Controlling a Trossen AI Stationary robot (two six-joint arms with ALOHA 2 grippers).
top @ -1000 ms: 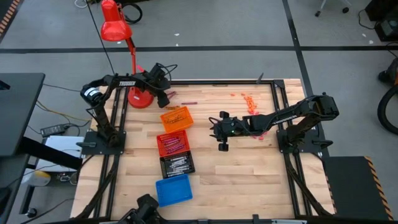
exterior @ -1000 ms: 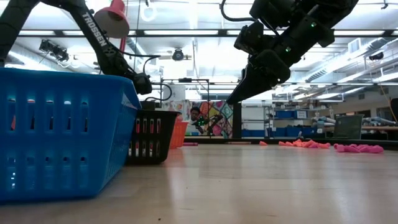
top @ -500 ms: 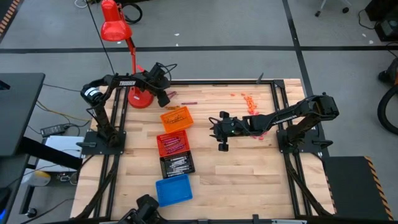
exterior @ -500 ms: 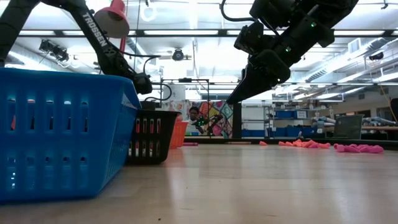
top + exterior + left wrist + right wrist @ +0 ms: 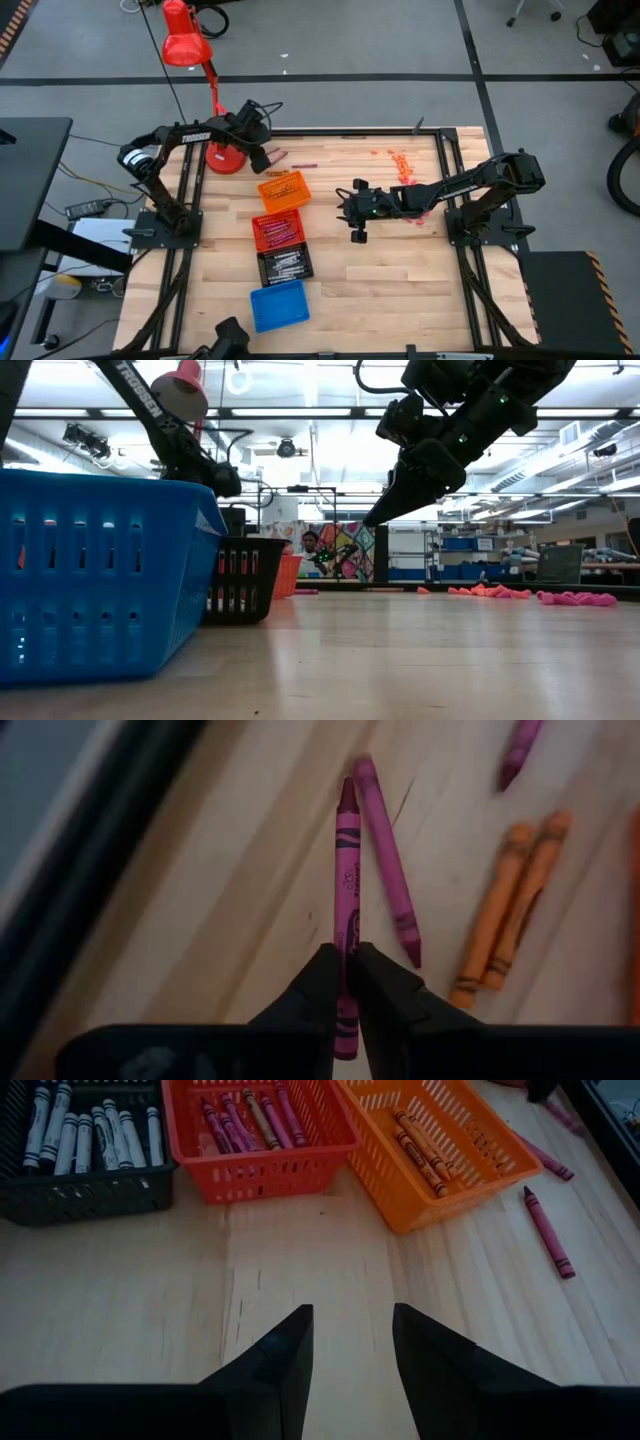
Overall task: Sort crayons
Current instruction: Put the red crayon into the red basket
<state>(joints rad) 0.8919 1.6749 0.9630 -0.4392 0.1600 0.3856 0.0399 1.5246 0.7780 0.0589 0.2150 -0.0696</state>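
Observation:
My left gripper [image 5: 263, 150] is at the table's far left, beside the red lamp's base, shut on a maroon crayon [image 5: 346, 870]. Beneath it a magenta crayon [image 5: 388, 880] and two orange crayons [image 5: 510, 905] lie on the wood. My right gripper [image 5: 352, 212] hovers open and empty above the table's middle, right of the trays; its fingers [image 5: 290, 1355] stand apart over bare wood. The orange tray [image 5: 283, 190], red tray [image 5: 277, 230] and black tray [image 5: 284, 264] hold crayons; the blue tray [image 5: 278, 305] is nearest the front edge. My left gripper pinches the maroon crayon between its two fingertips [image 5: 322, 982], on the wrapped shaft near its rear end [image 5: 346, 945]. The crayon lies along the fingers and sticks out past their tips, point forward. It looks lifted clear of the table.
A red desk lamp [image 5: 225, 155] stands right beside my left gripper. Loose orange lumpy pieces and pink ones [image 5: 425, 212] lie at the far right. A maroon crayon [image 5: 548, 1232] lies beyond the orange tray. There is bare wood between the trays and my right arm.
My left gripper has gone up a little, now shut on the maroon crayon, and its arm has swung toward the table's left edge. My right gripper has kept still.

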